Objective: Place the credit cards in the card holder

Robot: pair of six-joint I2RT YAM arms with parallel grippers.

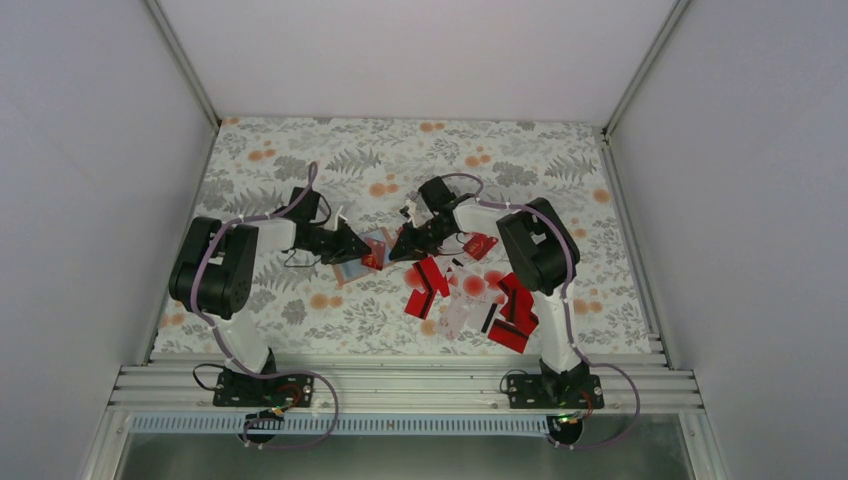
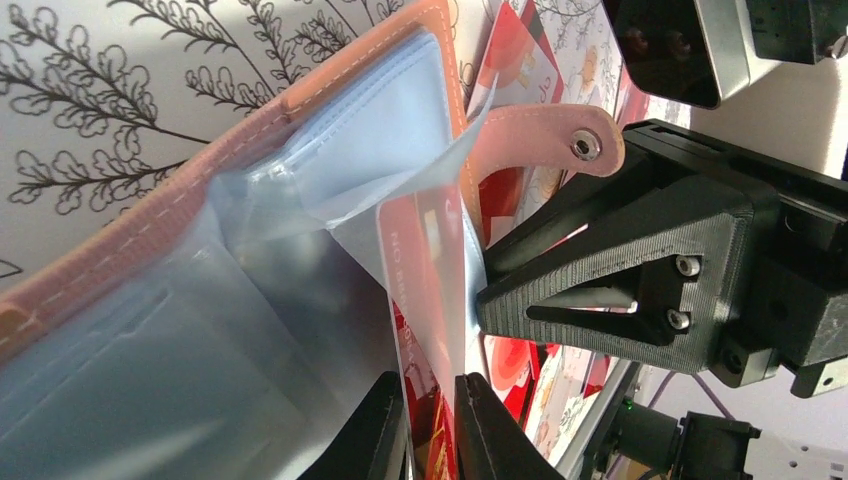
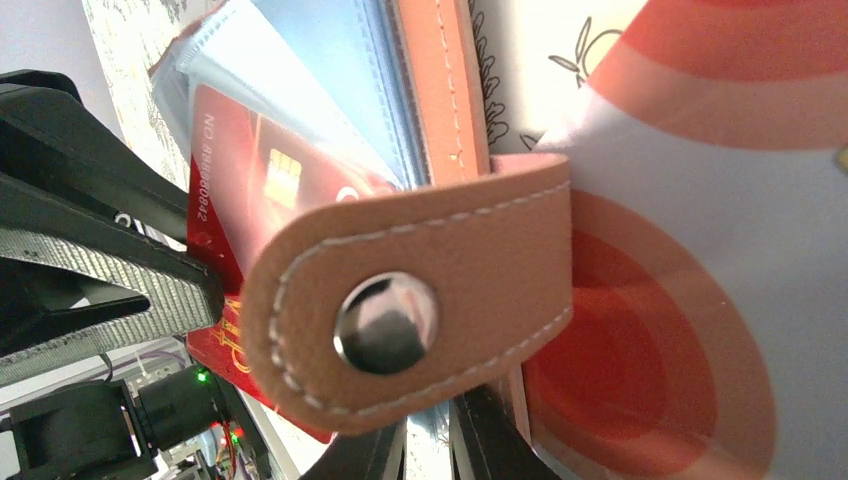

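The card holder (image 1: 350, 270) lies open between the arms, and the left gripper (image 2: 432, 390) pinches one red card (image 2: 420, 290) partly inside its clear sleeve (image 2: 330, 170). We cannot tell whether the right gripper (image 3: 428, 455), at the sleeve edge, grips anything. We judge the task barely begun: most credit cards (image 1: 470, 295) lie loose to the right.

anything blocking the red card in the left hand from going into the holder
Nothing visible does. The red card in the left hand is partway between the clear sleeves of the card holder; the snap strap lies off to the side.
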